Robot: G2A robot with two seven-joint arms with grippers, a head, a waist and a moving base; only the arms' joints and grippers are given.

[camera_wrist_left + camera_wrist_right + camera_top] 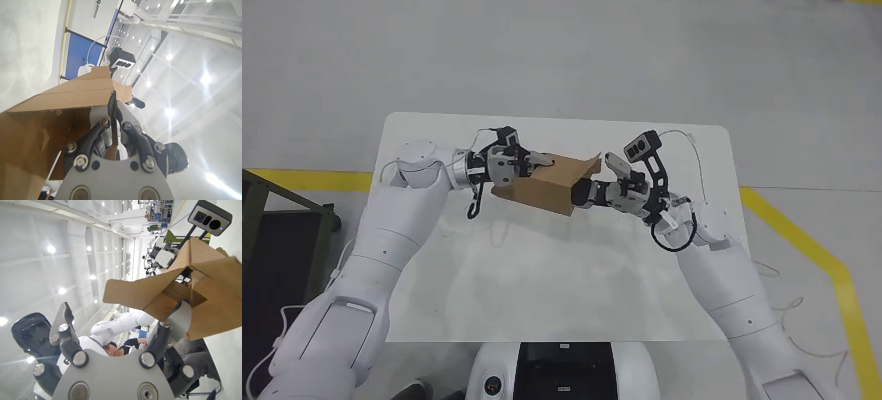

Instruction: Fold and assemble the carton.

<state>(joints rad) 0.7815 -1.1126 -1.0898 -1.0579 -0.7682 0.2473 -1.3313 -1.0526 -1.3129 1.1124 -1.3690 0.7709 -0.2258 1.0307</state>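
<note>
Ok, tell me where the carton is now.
Top view: the carton is over the far middle of the table, between the left gripper and right gripper.

The carton (pixel 547 185) is being held over the far half of the table (pixel 542 290), midway between its left and right edges, and is blocking any straight pass there. The left gripper (pixel 526 160) is pinching the carton's left end. The right gripper (pixel 594 190), jaws spread, is crowding its right end. The tabletop is lying open toward the near edge and around both far corners.
</note>
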